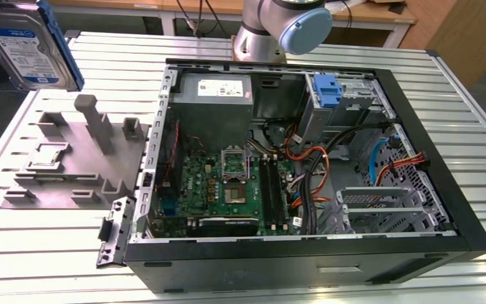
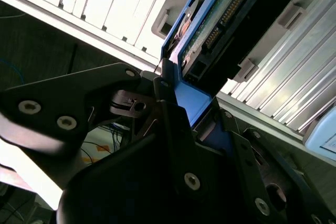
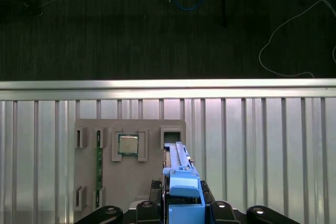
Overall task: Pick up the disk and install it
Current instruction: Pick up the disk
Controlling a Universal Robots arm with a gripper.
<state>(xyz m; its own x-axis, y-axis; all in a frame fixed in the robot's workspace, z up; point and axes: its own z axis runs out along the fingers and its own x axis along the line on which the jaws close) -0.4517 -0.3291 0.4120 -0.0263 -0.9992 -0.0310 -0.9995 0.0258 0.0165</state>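
Tool gripping disk, silver, blue-framed, labelled

The disk, a silver hard drive with a white-and-blue label in a blue plastic carrier, hangs upright, slightly tilted, above the counter at the exterior view's far left.
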